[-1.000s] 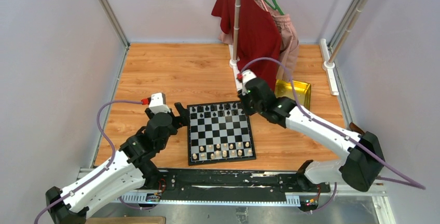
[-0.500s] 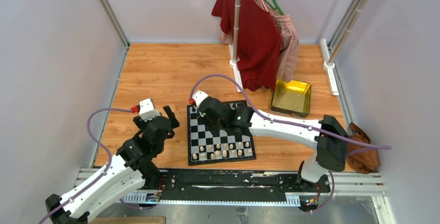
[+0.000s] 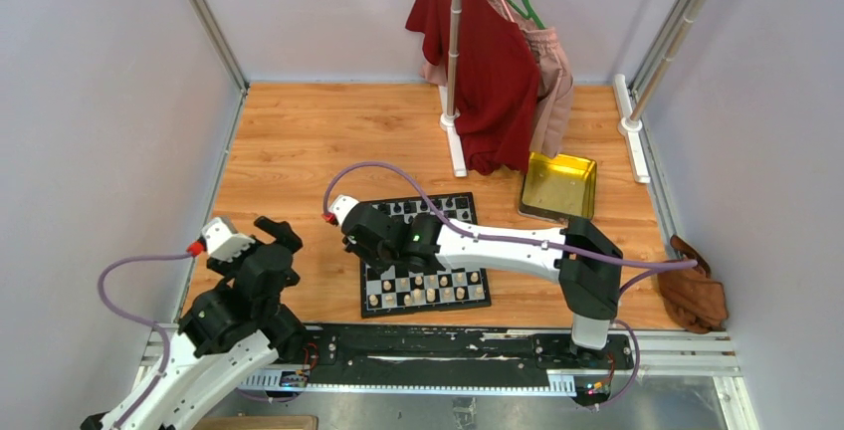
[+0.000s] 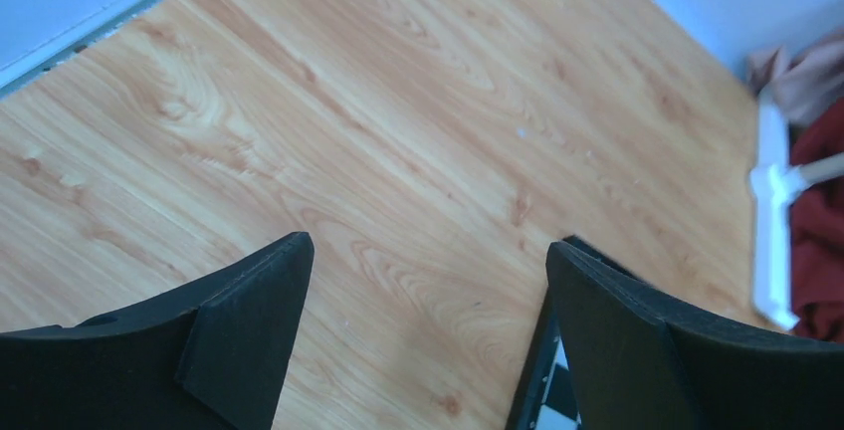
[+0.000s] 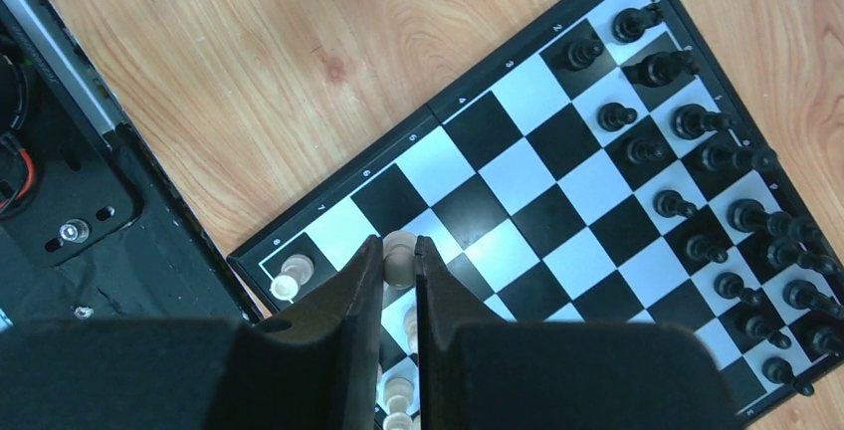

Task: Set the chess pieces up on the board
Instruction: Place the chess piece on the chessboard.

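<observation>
— So where is the cream chessman [image 5: 400, 266] right now?
— Between the fingers of the right gripper [image 5: 399, 244], which are pinched in on it from both sides. It is over the board [image 5: 527, 166], close to the near-left corner. Whether its foot touches the square beneath, I cannot tell.

— And what stands around it?
— Just beside it, in the corner square itself, is a corner chessman [image 5: 289, 283], also cream and upright. More cream chessmen [image 3: 430, 293] line the near rows in the overhead view. The black chessmen [image 5: 697, 121] fill two rows along the board's far side.

— Where does the board lie?
— Flat on the wooden table [image 3: 318, 141], just beyond the arm bases and roughly midway between them. The right arm reaches across it towards its left side.

— What about the other arm?
— The left gripper [image 4: 428, 251] hangs over bare wood to the left of the board, well apart from every piece. Its jaws are spread wide with nothing between them. One corner of the board just shows beside the finger on the right of the left wrist view.

— Anything further out?
— A yellow tin [image 3: 559, 186] sits beyond the board's far-right corner, apart from it. A red shirt [image 3: 488, 62] hangs on a rack behind the tin.
</observation>
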You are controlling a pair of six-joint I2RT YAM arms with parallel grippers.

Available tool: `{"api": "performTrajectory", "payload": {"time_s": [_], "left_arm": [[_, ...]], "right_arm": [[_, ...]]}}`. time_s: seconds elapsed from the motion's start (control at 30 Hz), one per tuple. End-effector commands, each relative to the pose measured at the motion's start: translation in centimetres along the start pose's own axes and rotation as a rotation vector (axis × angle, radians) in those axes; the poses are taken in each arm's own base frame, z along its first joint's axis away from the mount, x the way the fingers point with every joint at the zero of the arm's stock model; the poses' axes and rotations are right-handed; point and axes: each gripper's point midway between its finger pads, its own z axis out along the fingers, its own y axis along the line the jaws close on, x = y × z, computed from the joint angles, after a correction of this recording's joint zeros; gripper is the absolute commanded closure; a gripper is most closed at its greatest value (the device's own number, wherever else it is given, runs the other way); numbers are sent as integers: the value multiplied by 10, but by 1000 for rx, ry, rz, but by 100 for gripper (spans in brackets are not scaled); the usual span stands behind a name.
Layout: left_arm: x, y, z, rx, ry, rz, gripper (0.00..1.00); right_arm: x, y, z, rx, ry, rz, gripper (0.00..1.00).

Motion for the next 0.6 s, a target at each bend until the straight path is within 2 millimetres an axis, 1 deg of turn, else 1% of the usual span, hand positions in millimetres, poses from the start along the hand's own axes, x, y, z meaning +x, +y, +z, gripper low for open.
{"api": "performTrajectory", "payload": {"time_s": [0.0, 0.07, 0.2, 0.43, 0.57], "left_arm": [[-45, 23, -13, -65, -122, -161, 7], [-57, 27, -18, -63, -145, -192, 7], [-69, 31, -23, -63, -162, -212, 8], [-74, 33, -25, -61, -176, -230, 8], [-75, 33, -25, -60, -177, -233, 8]], "right_arm": [[1, 21, 6, -52, 27, -47, 100], [4, 24, 12, -63, 42, -52, 100], [13, 31, 21, -82, 68, -58, 100], [28, 39, 28, -100, 103, -72, 100], [35, 40, 31, -99, 115, -78, 100]]}}
